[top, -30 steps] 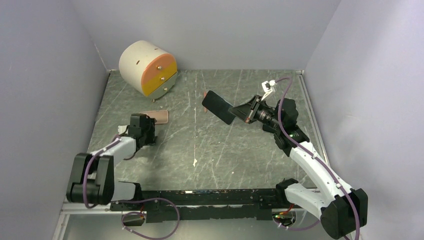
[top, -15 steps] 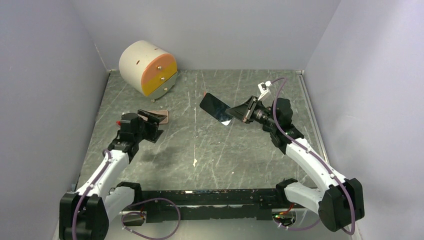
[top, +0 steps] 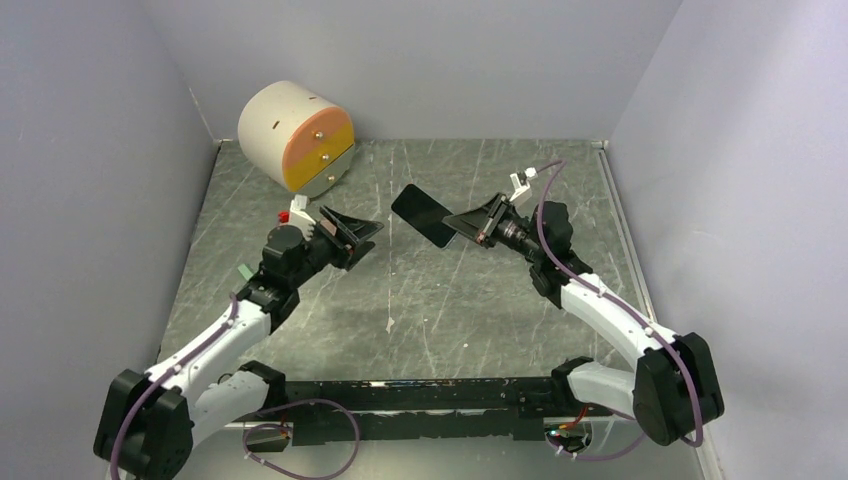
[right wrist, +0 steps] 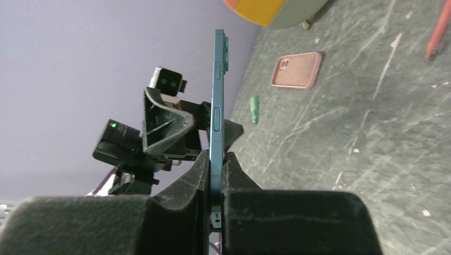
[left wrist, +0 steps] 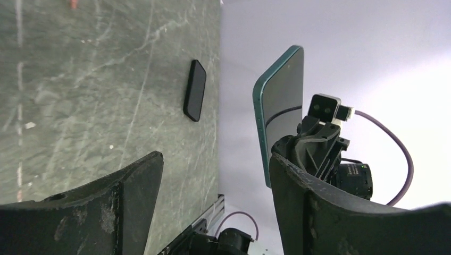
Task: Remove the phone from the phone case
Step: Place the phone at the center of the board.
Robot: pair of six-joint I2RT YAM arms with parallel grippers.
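The top external camera looks down from above and behind over the surface (top: 450,300). The left wrist camera peers close past its fingers (left wrist: 127,202) toward the right arm (left wrist: 324,154). The right wrist camera faces back along the edge of the phone (right wrist: 217,106). All three show the phone.

Soft, even light is filling the scene, leaving faint shadows on the table (top: 450,290); wrist-view foregrounds are looking blurred.
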